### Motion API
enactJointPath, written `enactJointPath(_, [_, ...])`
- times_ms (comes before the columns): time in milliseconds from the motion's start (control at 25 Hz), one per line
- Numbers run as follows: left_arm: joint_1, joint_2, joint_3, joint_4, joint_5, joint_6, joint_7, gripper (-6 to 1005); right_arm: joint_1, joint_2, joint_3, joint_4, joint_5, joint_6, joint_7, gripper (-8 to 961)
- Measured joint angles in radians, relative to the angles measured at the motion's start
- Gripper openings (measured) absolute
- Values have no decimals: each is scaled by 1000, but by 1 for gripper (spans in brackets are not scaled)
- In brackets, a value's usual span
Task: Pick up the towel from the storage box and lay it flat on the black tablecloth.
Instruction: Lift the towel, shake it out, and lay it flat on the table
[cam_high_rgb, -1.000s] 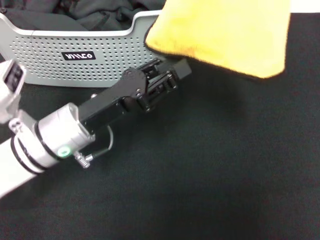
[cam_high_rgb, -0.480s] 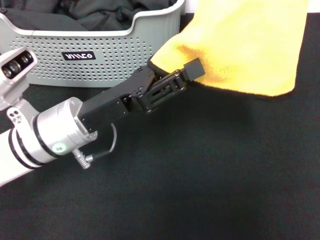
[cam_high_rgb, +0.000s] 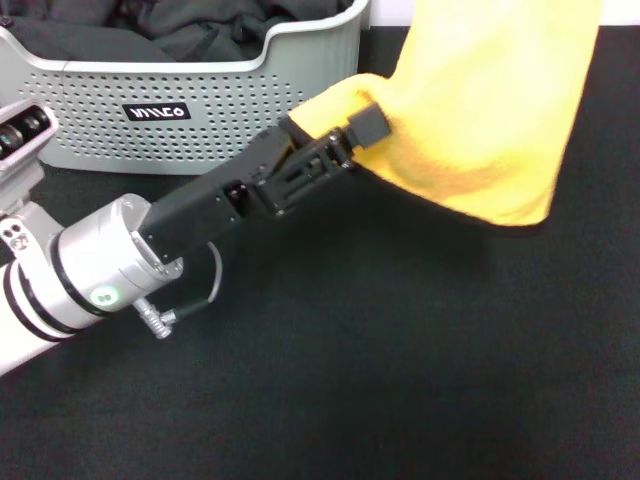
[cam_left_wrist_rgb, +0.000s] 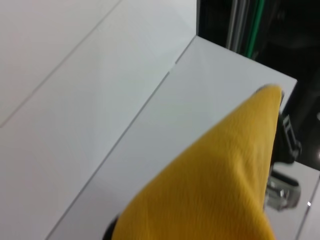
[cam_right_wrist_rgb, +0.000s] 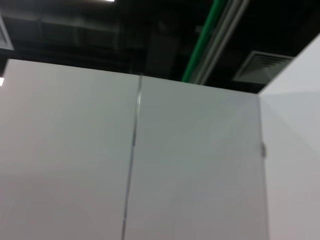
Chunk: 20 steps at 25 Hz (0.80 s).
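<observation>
The black tablecloth lies bare in front of me and to my right, so there is open room to pass anywhere below and beside my left arm. The box stands at the far left with dark clothes heaped in it, blocking that corner. My left fingers are part open at the towel, which hangs over the far middle of the cloth and blocks the way there.

Silver-white left arm, green light, looped cable, black tool.
</observation>
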<state>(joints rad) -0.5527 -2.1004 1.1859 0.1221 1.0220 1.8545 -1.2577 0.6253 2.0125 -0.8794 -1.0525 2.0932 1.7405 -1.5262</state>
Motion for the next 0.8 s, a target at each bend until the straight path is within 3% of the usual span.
enactJointPath(280, [48, 4, -8, 46, -62, 5, -46, 341, -106, 2, -3, 33, 7, 28, 6, 56])
enactJointPath(400, [63, 4, -6, 93, -71, 24, -103, 237, -176, 4, -70, 105, 21, 42, 1, 57])
enactJointPath(640, [57, 16, 0, 216, -50, 82, -176, 4, -202, -2, -250, 246, -23, 46, -40, 60])
enactJointPath(800, [56, 37, 1, 316, -26, 99, -228, 2, -216, 4, -369, 265, -74, 39, -131, 62])
